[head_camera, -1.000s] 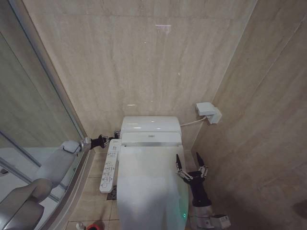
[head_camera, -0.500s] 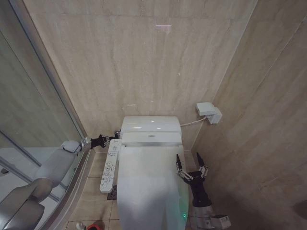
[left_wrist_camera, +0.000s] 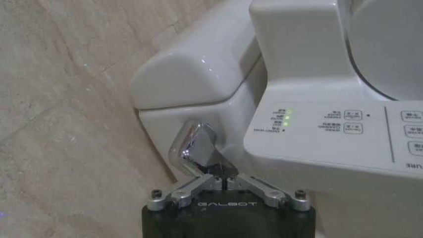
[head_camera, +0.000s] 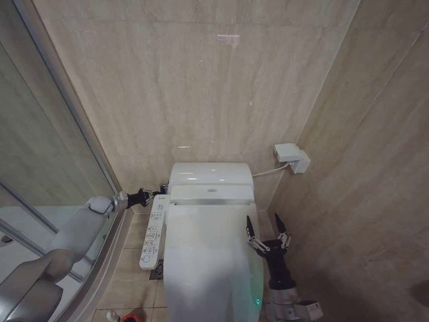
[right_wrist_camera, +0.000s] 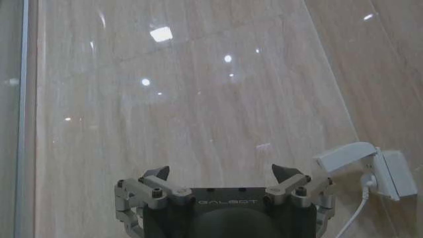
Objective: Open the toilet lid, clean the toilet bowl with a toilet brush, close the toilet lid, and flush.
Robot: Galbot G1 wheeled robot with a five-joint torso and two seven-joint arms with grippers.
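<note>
Toilet lid [head_camera: 209,255] is down, covering the bowl, glossy white and running from just below the tank [head_camera: 210,177] toward the bottom edge of the head view. Left arm reaches in from the left side along the glass shower partition [head_camera: 40,181]; left gripper [head_camera: 159,190] sits at the tank's left side, just above the control panel [head_camera: 152,231] that runs along the toilet's left edge. In the left wrist view the left gripper [left_wrist_camera: 218,174] has its fingers pulled together at the base of the chrome flush lever [left_wrist_camera: 191,146], touching it; whether they actually pinch the lever or just press against it, can't tell. Panel [left_wrist_camera: 343,134] shows three small green LEDs lit near its corner, right beside the lever. Right gripper [head_camera: 267,231] is off the lid's right edge, pointing up, fingers spread wide with nothing between them, near the right-hand wall. Right wrist view: right gripper [right_wrist_camera: 225,173] fingertips well apart, facing the beige tiled wall, with a white wall box [right_wrist_camera: 367,168] and its cable off to one side. Same box [head_camera: 291,157] sits on the wall right of the tank in the head view, cable running to the toilet. A small red object [head_camera: 133,315] sits on the floor at the lower edge, left of the toilet.
</note>
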